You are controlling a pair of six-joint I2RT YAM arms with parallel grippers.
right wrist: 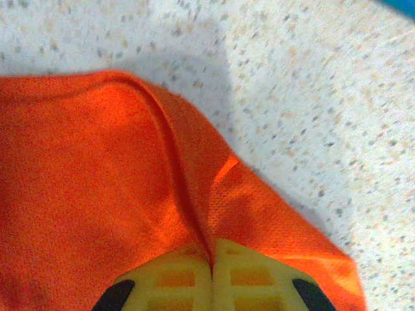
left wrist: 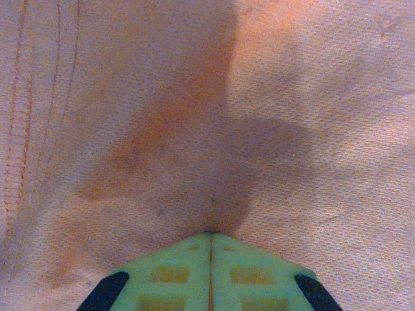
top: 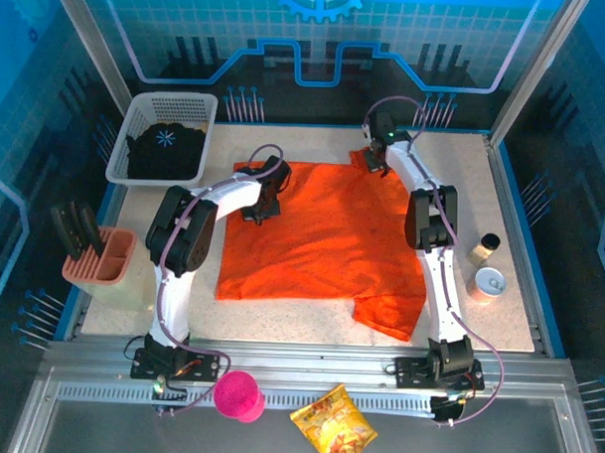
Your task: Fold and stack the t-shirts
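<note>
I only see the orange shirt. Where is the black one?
In the top view, the black t-shirt sits inside the white basket at the far left corner of the table, left of the orange t-shirt.

The orange t-shirt (top: 322, 237), centre frame, is plain bright orange. At upper left a black t-shirt (top: 151, 162) bears a pale-blue snowflake print, inside a white mesh basket (top: 182, 105). The table (top: 512, 204) is speckled beige. Along the bottom are a magenta round object (top: 239, 396) and a yellow snack bag (top: 333, 438).
</note>
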